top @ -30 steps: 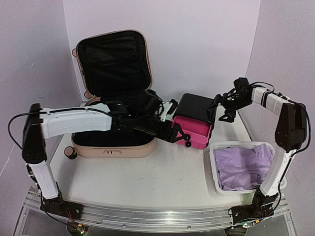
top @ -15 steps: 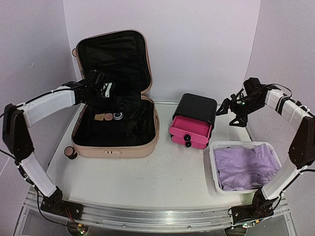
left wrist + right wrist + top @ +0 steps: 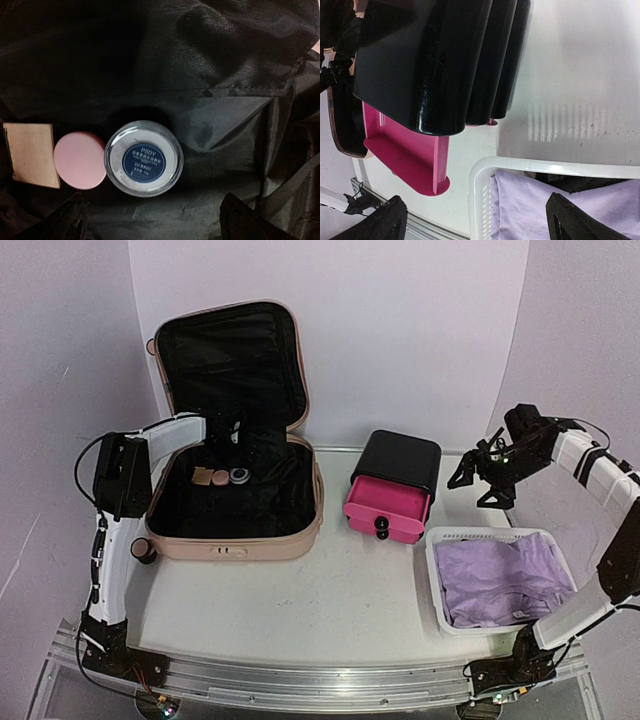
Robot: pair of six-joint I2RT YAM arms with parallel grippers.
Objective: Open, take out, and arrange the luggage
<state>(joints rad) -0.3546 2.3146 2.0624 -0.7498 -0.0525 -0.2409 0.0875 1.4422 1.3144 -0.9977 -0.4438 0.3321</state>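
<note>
Luggage point(image 3: 236, 536), lid up, directly beneath left gripper point(image 3: 157, 225); jaws spread wide, holding nothing. Jar point(image 3: 143, 158) just ahead, centred between fingers; pink disc point(image 3: 80, 160) against it, left-finger side. Descend straight, straddle jar only.

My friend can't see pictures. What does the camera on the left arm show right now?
Three small things lie side by side on the black inside of the luggage: a tan square piece, a round pink disc and a clear round jar with a dark blue label. The left claw hangs open above them, holding nothing.
</note>
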